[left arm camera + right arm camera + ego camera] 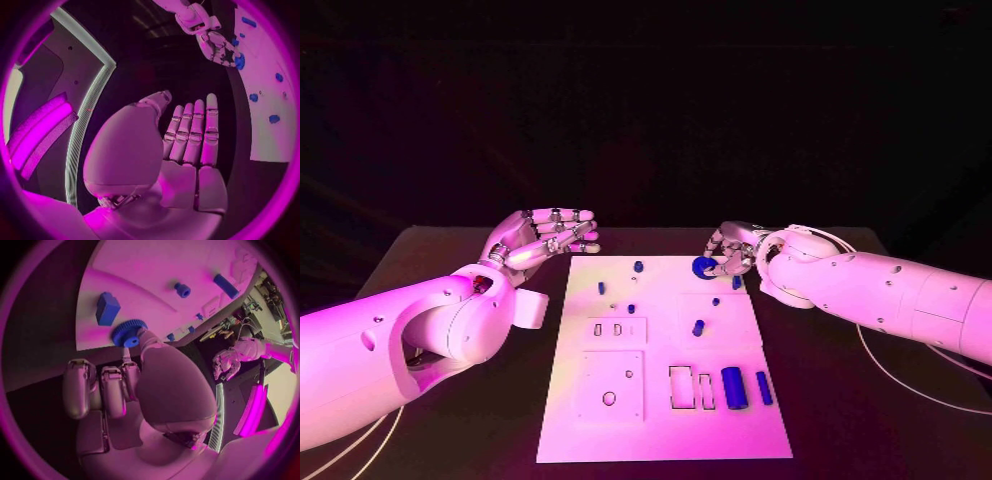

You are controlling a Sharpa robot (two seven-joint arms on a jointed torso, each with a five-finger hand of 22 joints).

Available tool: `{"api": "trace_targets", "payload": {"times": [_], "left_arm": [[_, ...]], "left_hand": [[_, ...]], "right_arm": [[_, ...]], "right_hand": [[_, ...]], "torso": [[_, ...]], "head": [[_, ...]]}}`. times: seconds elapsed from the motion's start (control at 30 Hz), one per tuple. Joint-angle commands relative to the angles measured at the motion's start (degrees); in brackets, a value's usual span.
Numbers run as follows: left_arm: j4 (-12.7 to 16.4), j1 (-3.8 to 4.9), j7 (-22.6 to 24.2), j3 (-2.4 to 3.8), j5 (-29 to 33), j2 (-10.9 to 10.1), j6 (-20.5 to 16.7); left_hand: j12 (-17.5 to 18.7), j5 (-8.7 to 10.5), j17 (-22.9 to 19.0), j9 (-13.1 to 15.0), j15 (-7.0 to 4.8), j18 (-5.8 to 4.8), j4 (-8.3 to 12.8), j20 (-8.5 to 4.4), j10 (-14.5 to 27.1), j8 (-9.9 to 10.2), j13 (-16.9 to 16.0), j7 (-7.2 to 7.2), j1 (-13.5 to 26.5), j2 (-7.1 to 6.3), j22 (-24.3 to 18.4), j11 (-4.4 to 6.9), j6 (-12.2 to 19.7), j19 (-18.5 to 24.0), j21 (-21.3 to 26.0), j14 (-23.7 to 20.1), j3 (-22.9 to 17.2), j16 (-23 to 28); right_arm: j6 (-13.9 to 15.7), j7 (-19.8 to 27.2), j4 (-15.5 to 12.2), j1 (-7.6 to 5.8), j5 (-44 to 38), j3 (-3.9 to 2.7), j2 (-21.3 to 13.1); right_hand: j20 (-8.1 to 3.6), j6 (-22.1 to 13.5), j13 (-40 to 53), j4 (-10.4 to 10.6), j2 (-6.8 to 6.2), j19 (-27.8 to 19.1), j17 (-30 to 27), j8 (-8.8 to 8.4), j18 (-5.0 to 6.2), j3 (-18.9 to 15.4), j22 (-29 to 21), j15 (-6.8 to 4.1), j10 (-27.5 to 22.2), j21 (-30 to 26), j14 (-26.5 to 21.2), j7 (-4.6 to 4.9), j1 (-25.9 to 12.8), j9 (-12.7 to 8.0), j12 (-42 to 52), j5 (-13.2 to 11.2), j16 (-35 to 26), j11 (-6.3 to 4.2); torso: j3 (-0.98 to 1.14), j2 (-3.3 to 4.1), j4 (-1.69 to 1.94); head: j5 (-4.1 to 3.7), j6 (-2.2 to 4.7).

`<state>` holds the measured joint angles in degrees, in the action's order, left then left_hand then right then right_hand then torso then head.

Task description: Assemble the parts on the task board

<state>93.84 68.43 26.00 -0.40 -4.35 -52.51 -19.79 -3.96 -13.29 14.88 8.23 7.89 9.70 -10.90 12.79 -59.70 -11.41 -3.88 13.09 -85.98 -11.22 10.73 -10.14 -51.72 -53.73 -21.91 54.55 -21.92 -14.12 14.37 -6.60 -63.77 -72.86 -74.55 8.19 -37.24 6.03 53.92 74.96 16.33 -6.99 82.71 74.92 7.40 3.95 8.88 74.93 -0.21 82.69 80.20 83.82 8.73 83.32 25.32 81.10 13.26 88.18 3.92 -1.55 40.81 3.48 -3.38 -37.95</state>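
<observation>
The white task board (661, 420) lies in the middle of the black table. My right hand (737, 250) hovers over its far right corner and pinches a round blue toothed part (704, 266) between thumb and finger; the right wrist view shows that part (128, 333) at the thumb tip, at the board's edge, near a blue block (107, 308). My left hand (545, 238) hangs beside the board's far left corner, fingers stretched out, palm (187, 150) empty. Several small blue pegs (698, 327) stand on the board, and a blue cylinder (733, 387) and a thin blue bar (764, 387) lie near its front right.
Rectangular and round cut-outs (682, 387) sit in the board's near half. A pale cable (906, 385) trails across the table at the right, under my right arm. Bare black table lies on both sides of the board.
</observation>
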Motion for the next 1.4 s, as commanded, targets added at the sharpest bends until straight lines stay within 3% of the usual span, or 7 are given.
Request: {"api": "trace_targets", "payload": {"times": [0.03, 0.3, 0.43, 0.63, 0.77, 0.97, 1.4], "left_arm": [[0.1, 0.12, 0.3, 0.05, 0.2, 0.1, 1.0], [0.1, 0.13, 0.2, 0.05, 0.2, 0.1, 1.1], [0.0, 0.12, 0.2, 0.05, 0.2, 0.1, 1.1], [-0.1, 0.12, 0.2, 0.04, 0.2, 0.2, 1.1], [-0.1, 0.12, 0.1, 0.04, 0.2, 0.3, 1.1], [-0.2, 0.12, 0.1, 0.04, 0.2, 0.4, 1.1], [-0.2, 0.13, 0.1, 0.05, 0.2, 0.9, 1.1]], "left_hand": [[0.2, 0.21, 0.1, 0.1, -0.01, 0.36, 0.4, 0.03, -0.1, 0.0, 0.0, 0.13, 0.4, 0.28, 0.1, -0.12, 0.3, 0.5, -0.3, -0.3, -0.1, 0.4], [0.2, 0.21, 0.1, 0.1, -0.01, 0.36, 0.4, 0.03, -0.1, 0.0, 0.0, 0.12, 0.4, 0.31, 0.1, -0.12, 0.3, 0.5, -0.3, -0.3, -0.1, 0.4], [0.2, 0.21, 0.1, 0.1, -0.01, 0.36, 0.4, 0.03, -0.1, 0.0, 0.0, 0.12, 0.4, 0.31, 0.1, -0.12, 0.3, 0.5, -0.3, -0.3, -0.1, 0.4], [0.2, 0.2, 0.1, 0.1, -0.02, 0.36, 0.5, 0.02, -0.1, 0.0, 0.0, 0.12, 0.4, 0.38, 0.1, -0.12, 0.4, 0.6, -0.4, -0.3, -0.2, 0.4], [0.2, 0.2, 0.1, 0.1, -0.02, 0.36, 0.5, 0.02, -0.1, 0.0, 0.0, 0.12, 0.4, 0.4, 0.1, -0.12, 0.4, 0.6, -0.4, -0.3, -0.2, 0.4], [0.2, 0.2, 0.1, 0.1, -0.02, 0.36, 0.5, 0.02, -0.1, 0.0, 0.0, 0.12, 0.4, 0.4, 0.1, -0.12, 0.4, 0.6, -0.4, -0.3, -0.2, 0.4], [0.2, 0.21, 0.2, 0.1, -0.01, 0.36, 0.6, 0.03, -0.1, -0.1, 0.0, 0.12, 0.4, 0.49, 0.2, -0.12, 0.3, 0.6, -0.5, -0.4, -0.3, 0.4]], "right_arm": [[-1.7, 0.5, 0.0, 0.23, -0.7, 0.13, 0.1], [4.2, -0.2, -2.0, 0.3, -6.0, 0.15, -0.2], [9.1, -1.3, -4.6, 0.31, -9.1, 0.14, -0.5], [14.2, -4.0, -9.3, -0.01, -12.8, 0.09, -0.4], [15.1, -5.1, -11.7, -0.14, -14.1, 0.08, 0.4], [15.0, -5.9, -12.9, -0.15, -15.1, 0.11, 3.0], [13.5, -5.9, -9.1, 2.55, -15.5, 0.49, 8.7]], "right_hand": [[-0.13, 0.8, 7.1, -0.2, 0.08, 0.3, 9.6, 0.08, -1.11, 1.7, 5.3, -0.02, 0.5, 0.4, 5.0, -0.12, 0.5, -0.2, 0.4, -0.4, 0.2, -0.12], [-0.51, 2.9, 8.7, -1.0, -1.74, 1.1, 10.2, 0.45, -1.4, 6.9, 6.6, -0.45, 1.8, 1.4, 5.2, -0.69, 1.3, -0.6, 2.1, -0.5, 0.4, -0.63], [-0.7, 3.7, 9.5, -1.3, -3.16, 1.6, 10.7, 0.46, -1.61, 10.7, 7.4, -0.63, 2.6, 2.0, 5.3, -0.87, 0.5, -0.9, 2.9, 0.7, 0.6, -0.81], [-0.8, 4.2, 9.9, -1.9, -4.38, 2.0, 11.0, 0.56, -1.77, 13.2, 8.0, -0.73, 3.0, 2.6, 5.3, -0.99, -0.6, -1.0, 3.3, 1.4, 0.7, -0.92], [-0.81, 4.3, 10.0, -1.9, -4.62, 2.1, 11.1, 0.58, -1.81, 13.6, 8.1, -0.74, 3.0, 2.7, 5.4, -1.0, -1.0, -1.0, 3.4, 1.4, 0.7, -0.93], [-0.83, 4.3, 10.0, -2.1, -4.98, 2.3, 11.2, 0.58, -1.85, 14.3, 8.3, -0.75, 3.1, 2.8, 5.4, -1.02, -1.6, -1.0, 3.4, 0.8, 0.8, -0.94], [-0.84, 4.2, 10.1, -2.2, -5.22, 2.3, 11.3, 0.47, -1.87, 14.8, 8.4, -0.74, 3.2, 2.9, 5.4, -0.96, -2.1, -1.1, 3.5, 0.4, 0.8, -0.91]], "torso": [[0.01, 0.0, -0.04], [0.03, -0.02, -0.04], [0.08, -0.07, -0.04], [0.0, -0.08, -0.01], [-0.04, 0.03, 0.12], [-0.11, -0.03, 0.04], [-0.08, 0.04, 0.42]], "head": [[0.02, -0.03], [0.04, 0.0], [0.22, 0.05], [0.3, 0.05], [0.34, 0.01], [0.6, -0.12], [0.72, -0.3]]}}
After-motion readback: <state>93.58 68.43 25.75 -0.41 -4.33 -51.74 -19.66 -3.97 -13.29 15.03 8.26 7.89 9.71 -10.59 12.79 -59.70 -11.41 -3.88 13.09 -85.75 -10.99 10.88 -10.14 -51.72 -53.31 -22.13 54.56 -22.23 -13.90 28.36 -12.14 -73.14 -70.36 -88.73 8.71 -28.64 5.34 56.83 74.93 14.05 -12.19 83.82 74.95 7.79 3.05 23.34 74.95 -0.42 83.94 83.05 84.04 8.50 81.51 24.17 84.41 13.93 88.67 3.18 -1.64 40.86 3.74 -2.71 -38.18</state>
